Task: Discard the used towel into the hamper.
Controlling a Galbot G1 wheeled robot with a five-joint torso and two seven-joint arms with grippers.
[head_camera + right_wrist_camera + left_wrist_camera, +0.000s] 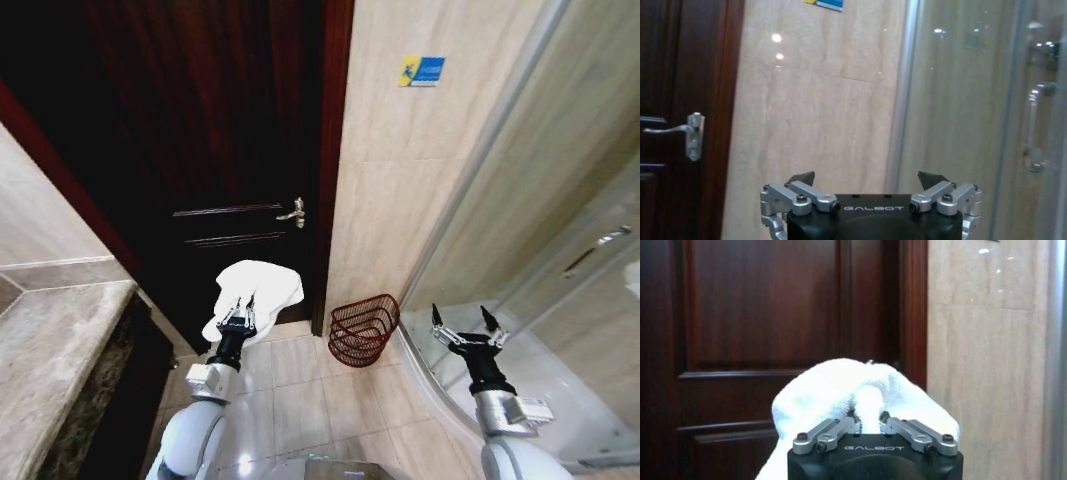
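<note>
A white towel hangs bunched from my left gripper, which is shut on it in front of the dark wooden door. In the left wrist view the towel drapes over and around the closed fingers. The hamper, a dark red-brown wire basket, sits on the tiled floor against the wall, to the right of the towel and lower. My right gripper is open and holds nothing, raised near the shower glass to the right of the hamper; its spread fingertips show in the right wrist view.
A dark wooden door with a metal handle stands behind the towel. A stone counter runs along the left. Beige tiled wall and a glass shower enclosure close off the right. Floor tiles lie between my arms.
</note>
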